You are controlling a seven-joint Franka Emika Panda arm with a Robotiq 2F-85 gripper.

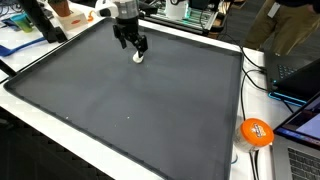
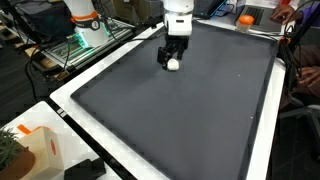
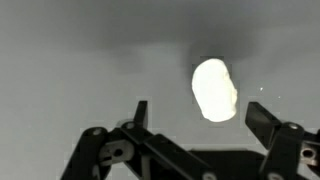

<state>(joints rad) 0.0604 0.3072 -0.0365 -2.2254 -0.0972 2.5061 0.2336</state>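
Note:
A small white rounded lump (image 3: pixel 214 90) lies on the dark grey mat (image 1: pixel 130 100). In both exterior views it shows as a white blob (image 1: pixel 138 57) (image 2: pixel 173 65) right below the black fingers. My gripper (image 3: pixel 203 116) hovers over it, open, with the lump between and just ahead of the fingertips in the wrist view. Neither finger touches it. In the exterior views the gripper (image 1: pixel 133 47) (image 2: pixel 172 58) points straight down near the mat's far part.
A jar with an orange lid (image 1: pixel 256 131) rests on the white table edge beside cables and a laptop (image 1: pixel 300 125). A white border (image 2: pixel 110 125) frames the mat. Boxes and equipment crowd the far edge, and a person (image 1: pixel 290 25) stands at the back.

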